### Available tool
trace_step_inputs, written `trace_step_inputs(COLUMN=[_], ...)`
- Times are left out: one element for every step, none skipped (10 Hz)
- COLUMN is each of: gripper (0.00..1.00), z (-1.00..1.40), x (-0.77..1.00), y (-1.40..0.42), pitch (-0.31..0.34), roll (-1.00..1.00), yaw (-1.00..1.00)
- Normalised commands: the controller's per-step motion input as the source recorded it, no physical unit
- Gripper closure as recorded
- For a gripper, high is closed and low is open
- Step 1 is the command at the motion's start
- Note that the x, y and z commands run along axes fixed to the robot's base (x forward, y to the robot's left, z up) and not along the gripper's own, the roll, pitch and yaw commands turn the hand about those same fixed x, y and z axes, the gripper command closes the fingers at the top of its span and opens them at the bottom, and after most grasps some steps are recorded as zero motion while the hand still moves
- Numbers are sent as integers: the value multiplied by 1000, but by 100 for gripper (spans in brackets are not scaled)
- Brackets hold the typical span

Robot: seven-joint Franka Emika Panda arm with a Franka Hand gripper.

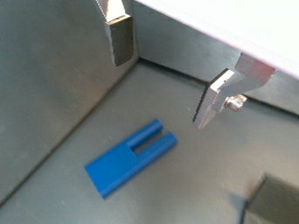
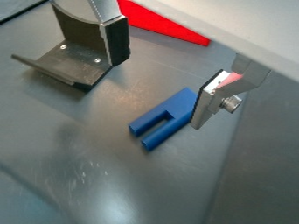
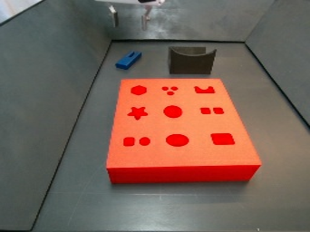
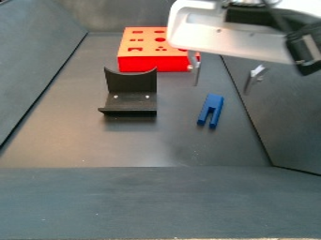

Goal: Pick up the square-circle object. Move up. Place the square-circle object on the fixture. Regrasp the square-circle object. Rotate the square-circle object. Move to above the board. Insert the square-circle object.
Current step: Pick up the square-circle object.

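A dark grey table (image 3: 72, 154) is shown, walled in grey. The end effector (image 2: 163, 61) is held apart and empty above the square-circle object (image 2: 169, 119), apparently without contact, the board (image 3: 177, 127) lying at its 6 o'clock in a side view.

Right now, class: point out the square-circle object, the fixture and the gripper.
square-circle object (image 2: 170, 116): wrist view, middle of its blue top face, lying on the floor.
fixture (image 3: 190, 61): side view, its dark front wall.
gripper (image 1: 163, 73): wrist view, the open gap between its fingers, above the object.
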Motion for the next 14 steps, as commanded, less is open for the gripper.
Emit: trace_step_inputs(gripper=[0, 0, 0, 0, 0, 0, 0, 0, 0, 0, 0, 0, 0, 0], z=[-814, -931, -903, -934, -871, -729, -663, -523, -551, -637, -600, -500, -443, -437], x=[506, 409, 66, -377, -331, -166, 0, 177, 211, 266, 0, -109, -57, -9], y=[-200, -169, 94, 291, 203, 86, 0, -166, -160, -137, 0, 54, 109, 109], pitch=[-76, 0, 17, 0, 0, -10, -123, -267, -251, -160, -66, -53, -4, -49], roll=[-113, -64, -104, -154, -183, -236, -219, -216, -209, -211, -250, -323, -363, -356], yaw=[-337, -303, -277, -137, -91, -51, 0, -129, -131, -143, -123, -80, -57, -40])
